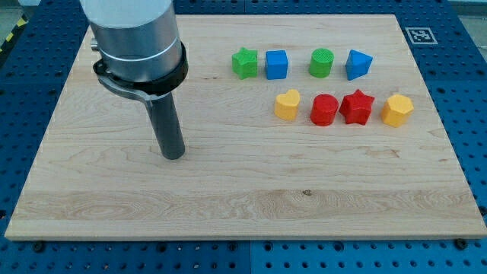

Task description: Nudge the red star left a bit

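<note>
The red star (357, 106) lies on the wooden board (243, 190) at the view's right. It sits in a row, touching or nearly touching the red cylinder (324, 109) on its left, with the yellow hexagon (396, 110) on its right. My tip (174, 154) rests on the board at the view's left, far from the red star and from every block.
A yellow heart (287, 105) is at the left end of the row. Above it stand a green star (245, 63), a blue cube (276, 65), a green cylinder (322, 63) and a blue triangular block (358, 65). A marker tag (417, 34) sits beyond the board's top right corner.
</note>
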Available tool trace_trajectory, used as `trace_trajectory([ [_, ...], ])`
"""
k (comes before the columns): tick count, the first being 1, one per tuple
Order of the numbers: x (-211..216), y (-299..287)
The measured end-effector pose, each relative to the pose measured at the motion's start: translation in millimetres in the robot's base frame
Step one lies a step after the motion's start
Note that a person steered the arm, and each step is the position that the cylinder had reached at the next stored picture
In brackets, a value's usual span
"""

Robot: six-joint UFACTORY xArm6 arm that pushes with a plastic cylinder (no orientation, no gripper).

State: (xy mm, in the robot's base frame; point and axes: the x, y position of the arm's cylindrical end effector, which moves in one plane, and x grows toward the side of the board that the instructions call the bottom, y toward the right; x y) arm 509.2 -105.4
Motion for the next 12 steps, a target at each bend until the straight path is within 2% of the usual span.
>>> trace_trajectory([
  [2, -10, 22],
  [4, -54, 61],
  [6, -49, 76],
  [8, -18, 162],
  [10, 18, 297],
  [11, 15, 333],
  [12, -13, 371],
])
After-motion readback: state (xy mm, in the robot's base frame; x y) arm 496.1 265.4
